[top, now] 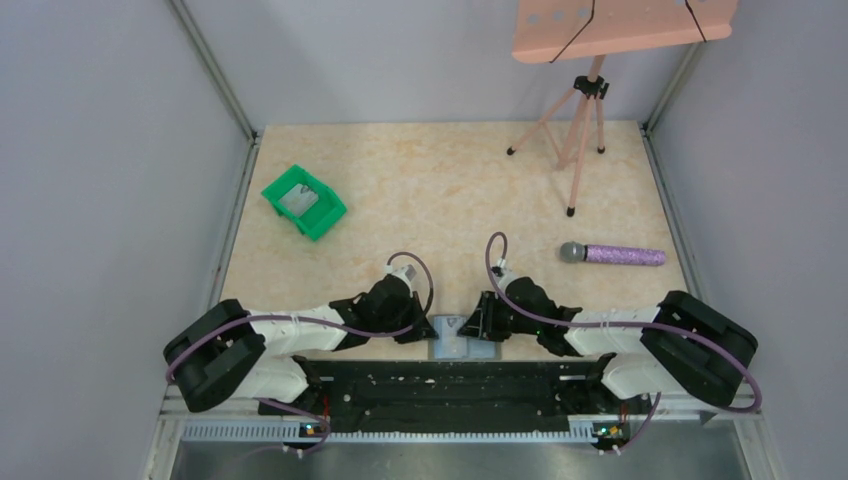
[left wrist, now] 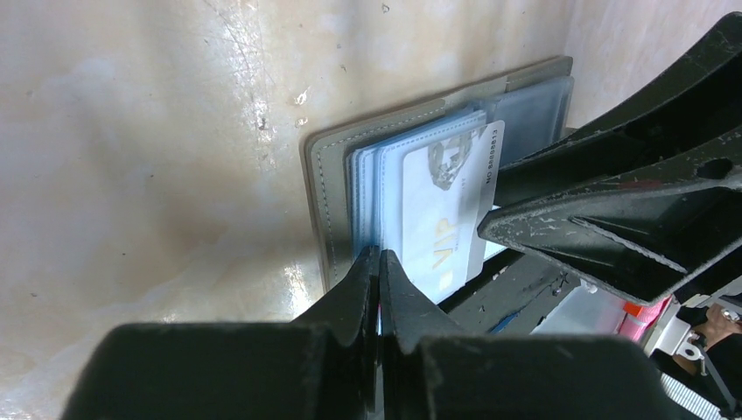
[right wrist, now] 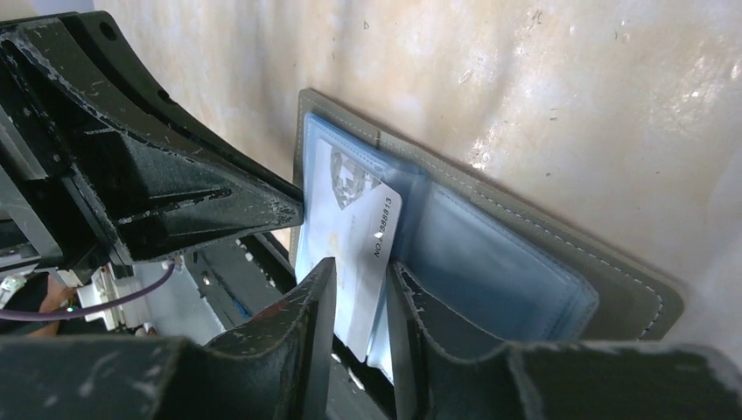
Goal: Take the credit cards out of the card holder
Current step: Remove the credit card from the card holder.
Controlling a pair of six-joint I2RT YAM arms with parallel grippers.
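2 robot arms meet over the card holder point(left wrist: 325, 203), which lies opened flat on the pale speckled table point(top: 450, 180) at its near edge, between the 2 grippers and just ahead of the arms' black base rail point(top: 440, 385). A white credit card point(left wrist: 442, 219) lettered "VIP" in gold sticks partway out of the holder's clear blue-tinted sleeves, toward the holder's right half. The left gripper point(left wrist: 379, 273) has its jaws closed tight, the tips pressed against the sleeve edges on the holder's left half; whether a sleeve is pinched between them cannot be told. The right gripper point(right wrist: 360, 297) has its jaws partly apart, 1 finger on each side of the protruding card's middle, with bare card showing in the gap. Well apart on the table are a green plastic bin point(top: 303, 200) at left, a glittery purple microphone point(top: 612, 254) at right, and a pink tripod stand point(top: 585, 110) at the far right corner.
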